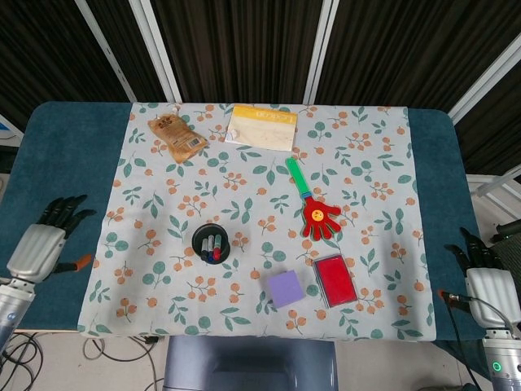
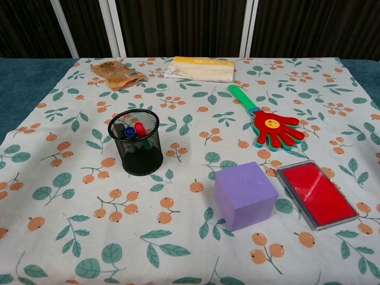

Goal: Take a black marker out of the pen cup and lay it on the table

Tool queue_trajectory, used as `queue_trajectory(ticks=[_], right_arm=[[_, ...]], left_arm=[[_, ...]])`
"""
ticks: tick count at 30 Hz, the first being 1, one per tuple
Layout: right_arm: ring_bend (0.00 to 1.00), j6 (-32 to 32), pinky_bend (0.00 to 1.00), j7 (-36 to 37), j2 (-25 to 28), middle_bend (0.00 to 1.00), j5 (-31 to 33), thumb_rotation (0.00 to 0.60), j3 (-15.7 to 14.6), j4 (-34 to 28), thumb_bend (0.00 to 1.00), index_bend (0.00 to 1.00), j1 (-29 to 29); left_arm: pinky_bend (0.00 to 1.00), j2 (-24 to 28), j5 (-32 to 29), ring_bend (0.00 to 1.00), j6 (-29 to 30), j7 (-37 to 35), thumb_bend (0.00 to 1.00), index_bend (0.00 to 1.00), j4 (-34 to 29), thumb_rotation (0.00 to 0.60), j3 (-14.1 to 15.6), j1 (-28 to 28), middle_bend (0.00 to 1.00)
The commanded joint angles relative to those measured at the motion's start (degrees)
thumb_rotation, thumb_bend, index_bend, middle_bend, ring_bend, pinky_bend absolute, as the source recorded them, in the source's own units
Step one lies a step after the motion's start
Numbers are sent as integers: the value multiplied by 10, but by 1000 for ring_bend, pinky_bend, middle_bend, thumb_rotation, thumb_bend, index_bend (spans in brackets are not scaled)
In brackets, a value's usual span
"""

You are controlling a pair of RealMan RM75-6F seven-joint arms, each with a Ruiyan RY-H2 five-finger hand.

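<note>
A black mesh pen cup (image 1: 212, 244) (image 2: 136, 142) stands left of centre on the flowered cloth, holding several markers with black, blue and red caps (image 2: 130, 129). My left hand (image 1: 45, 242) hovers over the blue table edge at the far left, fingers spread, holding nothing, well apart from the cup. At the far right edge my right hand (image 1: 484, 277) stays low, fingers apart and empty. Neither hand shows in the chest view.
A purple cube (image 1: 286, 288) (image 2: 244, 195) and a red flat case (image 1: 334, 279) (image 2: 316, 193) lie right of the cup. A red hand clapper with green handle (image 1: 314, 208), a brown packet (image 1: 177, 136) and a yellow packet (image 1: 262, 127) lie farther back.
</note>
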Motion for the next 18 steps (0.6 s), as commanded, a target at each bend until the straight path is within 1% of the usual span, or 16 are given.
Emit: queue_trajectory(ticks=[1, 8, 12, 15, 18], right_arm=[[91, 1, 191, -1, 0, 33, 0, 600, 0, 0, 54, 246, 0], [91, -1, 191, -4, 0, 33, 2, 600, 0, -1, 54, 246, 0], [91, 0, 192, -4, 0, 33, 0, 600, 0, 1, 55, 246, 0], [91, -1, 192, -2, 0, 33, 1, 600, 0, 1, 54, 246, 0], [91, 0, 191, -1, 0, 33, 0, 600, 0, 1, 54, 246, 0]], left_arm=[[0, -3, 20, 0, -40, -29, 187, 205, -4, 600, -5, -41, 39], [0, -43, 27, 0, -79, -5, 187, 239, -29, 600, -5, -85, 51], [0, -69, 7, 0, -117, 5, 187, 252, -59, 600, -4, -109, 56], [0, -91, -9, 0, -147, 21, 187, 264, -66, 600, -6, -129, 57], [0, -116, -22, 0, -163, 38, 224, 284, -64, 600, -9, -143, 59]])
